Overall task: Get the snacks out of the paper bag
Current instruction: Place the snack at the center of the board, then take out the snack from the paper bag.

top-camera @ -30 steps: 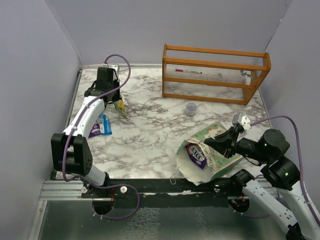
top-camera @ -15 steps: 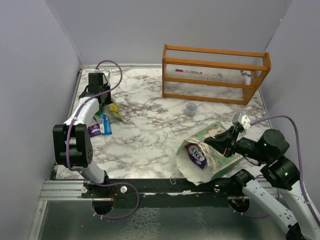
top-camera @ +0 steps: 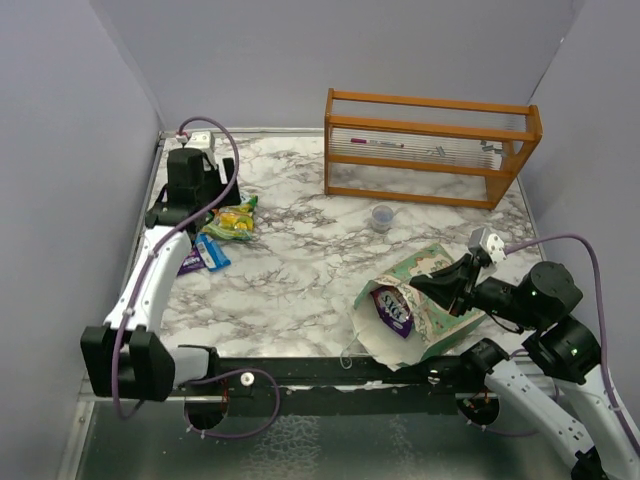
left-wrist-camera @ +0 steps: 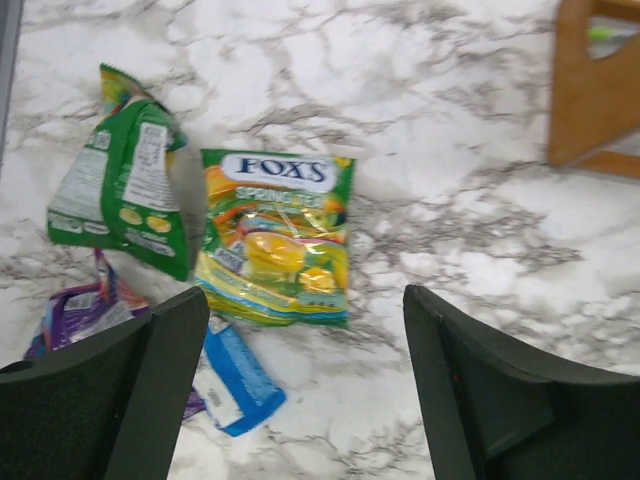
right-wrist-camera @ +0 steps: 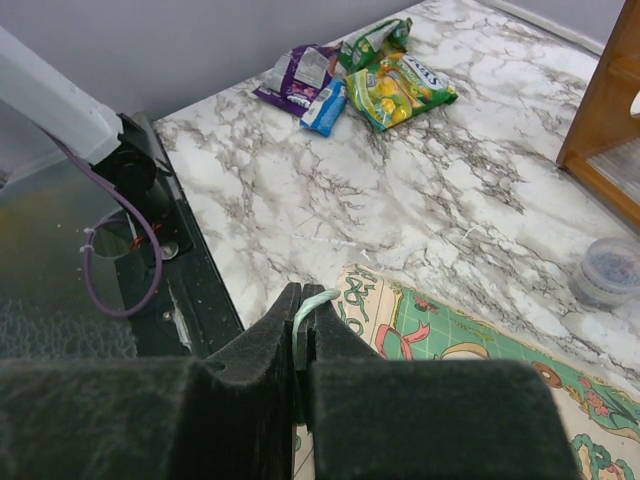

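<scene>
The paper bag (top-camera: 430, 305) lies on its side near the table's front right, mouth toward the left, with a purple snack (top-camera: 392, 310) showing inside. My right gripper (top-camera: 445, 285) is shut on the bag's cord handle; the mint cord (right-wrist-camera: 318, 300) is pinched between its pads. Other snacks lie at the far left: a yellow-green packet (left-wrist-camera: 275, 235), a green one (left-wrist-camera: 120, 185), a blue one (left-wrist-camera: 232, 385) and a purple one (left-wrist-camera: 85, 310). My left gripper (left-wrist-camera: 305, 300) hangs open just above them, holding nothing.
An orange wooden rack (top-camera: 430, 150) stands at the back right, its corner also seen as the rack's foot (left-wrist-camera: 590, 90). A small clear cup (top-camera: 382, 215) sits in front of it. Grey walls close in on the left, back and right.
The left gripper carried the yellow-green packet toward the pile at the far left, opened, and the packet now lies on the marble beside the others. The right gripper has kept its grip on the bag.
</scene>
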Controlling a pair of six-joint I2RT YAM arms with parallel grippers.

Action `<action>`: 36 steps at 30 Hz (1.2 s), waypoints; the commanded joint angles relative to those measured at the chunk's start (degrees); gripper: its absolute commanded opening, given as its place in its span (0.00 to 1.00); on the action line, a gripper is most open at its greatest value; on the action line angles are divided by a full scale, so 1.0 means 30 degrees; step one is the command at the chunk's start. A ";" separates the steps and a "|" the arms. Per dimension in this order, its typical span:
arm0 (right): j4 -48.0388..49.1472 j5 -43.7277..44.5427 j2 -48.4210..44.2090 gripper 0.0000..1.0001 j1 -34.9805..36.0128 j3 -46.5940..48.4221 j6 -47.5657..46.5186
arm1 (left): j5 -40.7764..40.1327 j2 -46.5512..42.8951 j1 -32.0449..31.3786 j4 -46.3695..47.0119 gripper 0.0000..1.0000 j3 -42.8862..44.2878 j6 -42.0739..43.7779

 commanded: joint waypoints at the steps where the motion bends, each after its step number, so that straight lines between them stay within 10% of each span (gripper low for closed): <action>1: 0.0635 0.0448 -0.0430 0.02 -0.0188 -0.0138 0.0142 | 0.2362 -0.3423 -0.1730 -0.1167 0.88 -0.2277 -0.3168; 9: 0.0692 0.0007 -0.0175 0.02 -0.0791 -0.0128 -0.0001 | 0.6369 -1.1107 -0.6734 0.2677 0.94 -0.9753 -1.2199; 17: 0.0722 -0.0313 -0.0018 0.02 -0.1596 -0.0164 -0.0090 | 0.4232 -1.4185 -1.2226 0.4580 0.85 -1.2306 -1.6567; 28: 0.0738 -0.0241 -0.0118 0.02 -0.1947 -0.0199 -0.0076 | -0.7576 -0.6929 -2.5332 0.6828 0.76 -0.9818 -1.6987; 36: 0.0751 -0.0410 -0.0182 0.02 -0.2035 -0.0197 -0.0120 | -0.9150 -0.1602 -2.7206 1.0230 0.55 -0.8789 -1.9112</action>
